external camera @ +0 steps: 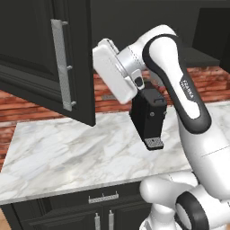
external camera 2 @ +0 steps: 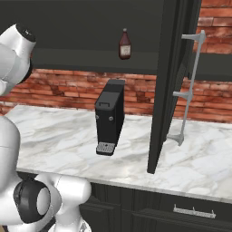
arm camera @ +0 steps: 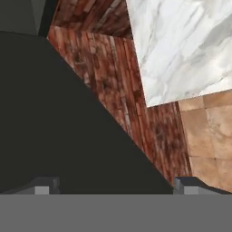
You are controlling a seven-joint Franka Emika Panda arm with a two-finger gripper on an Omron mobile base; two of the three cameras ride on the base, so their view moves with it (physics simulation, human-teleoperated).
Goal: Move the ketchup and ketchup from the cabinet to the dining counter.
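One open cabinet door hangs at the left of the left base view, its long silver bar handle facing the camera, above a veined marble worktop. The white arm rises from the lower right and bends toward that door; behind it a black coffee machine stands on the worktop against a red brick wall. In the right base view the maroon-brown ketchup bottle stands upright on the dark cabinet shelf, above and slightly right of the coffee machine. To its right the other cabinet door stands open edge-on, with its bar handle farther right. In the hand view the gripper shows its two fingertips spread wide apart with nothing between them; ahead lie a dark cabinet panel, a strip of brick wall, a corner of the marble worktop and tan floor tiles.
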